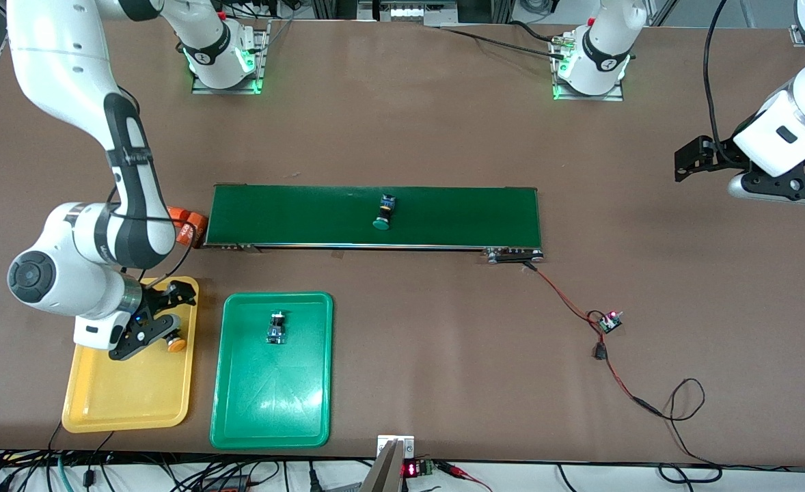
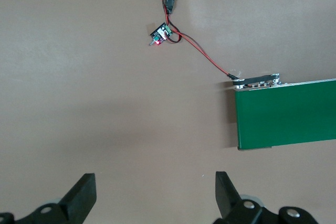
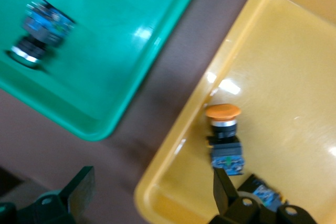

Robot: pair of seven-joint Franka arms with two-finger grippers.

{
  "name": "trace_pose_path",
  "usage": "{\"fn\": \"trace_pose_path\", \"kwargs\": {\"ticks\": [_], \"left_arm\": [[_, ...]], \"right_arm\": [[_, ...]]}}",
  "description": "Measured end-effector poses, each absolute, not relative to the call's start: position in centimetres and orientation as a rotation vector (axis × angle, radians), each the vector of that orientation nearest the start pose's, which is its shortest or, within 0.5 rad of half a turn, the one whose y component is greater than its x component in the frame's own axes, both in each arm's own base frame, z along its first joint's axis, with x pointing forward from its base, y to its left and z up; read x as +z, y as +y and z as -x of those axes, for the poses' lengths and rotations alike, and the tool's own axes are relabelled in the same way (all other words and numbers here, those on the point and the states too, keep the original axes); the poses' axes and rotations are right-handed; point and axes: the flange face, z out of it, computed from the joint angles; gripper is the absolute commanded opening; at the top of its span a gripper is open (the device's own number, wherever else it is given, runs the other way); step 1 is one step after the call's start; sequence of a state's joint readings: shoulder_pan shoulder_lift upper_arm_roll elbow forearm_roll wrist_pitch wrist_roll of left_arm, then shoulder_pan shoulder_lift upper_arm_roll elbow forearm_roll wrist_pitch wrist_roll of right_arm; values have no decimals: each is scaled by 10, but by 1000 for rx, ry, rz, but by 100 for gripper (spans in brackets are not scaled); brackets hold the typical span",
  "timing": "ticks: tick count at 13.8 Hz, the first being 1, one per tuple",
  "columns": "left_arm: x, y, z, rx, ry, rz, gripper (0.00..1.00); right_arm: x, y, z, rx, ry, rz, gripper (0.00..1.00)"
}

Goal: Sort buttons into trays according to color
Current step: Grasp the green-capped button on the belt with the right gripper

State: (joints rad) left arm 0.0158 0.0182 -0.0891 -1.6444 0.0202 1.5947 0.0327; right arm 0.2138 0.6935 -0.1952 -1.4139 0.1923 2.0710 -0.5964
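Observation:
The yellow tray point(image 1: 129, 396) holds a yellow-orange button point(image 1: 175, 344) lying on its side point(image 3: 223, 129). My right gripper point(image 1: 173, 295) point(image 3: 152, 184) hangs open over that tray's corner toward the conveyor, holding nothing. A second blue switch body point(image 3: 262, 195) peeks out by one finger, its cap hidden. Beside the yellow tray, the green tray point(image 1: 273, 410) point(image 3: 131, 51) holds one button point(image 1: 277, 328) point(image 3: 39, 32). A green-capped button point(image 1: 383, 212) lies on the belt. My left gripper point(image 1: 691, 160) point(image 2: 156, 192) waits open over bare table at the left arm's end.
The long dark-green conveyor belt point(image 1: 443, 215) point(image 2: 294, 114) crosses the table's middle. An orange cylinder point(image 1: 187, 225) sits at its end toward the right arm. A small circuit board point(image 1: 609, 321) point(image 2: 161, 34) with red-black wires point(image 1: 566, 301) lies toward the left arm's end.

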Motion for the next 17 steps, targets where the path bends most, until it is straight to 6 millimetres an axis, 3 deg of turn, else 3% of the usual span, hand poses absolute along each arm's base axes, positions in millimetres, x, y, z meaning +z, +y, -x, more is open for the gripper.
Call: {"fn": "trace_pose_path", "kwargs": {"ticks": [5,8,12,14,17], "left_arm": [[582,-39,-557,107,167,3115,100],[582,-39,-557,108,168,3115,100],[582,-39,-557,109,168,3115,100],[582,-39,-557,109,168,3115,100],[582,-39,-557,109,168,3115,100]], "right_arm": [[332,134,-693,169,-569,3009,100],[341,220,-664,242,-367,3053,100],[338,334,-612,282,-136,3116,100],[329,364,-589,314,-58,3140,100],[305,387,-560,386,11,3176,100]]}}
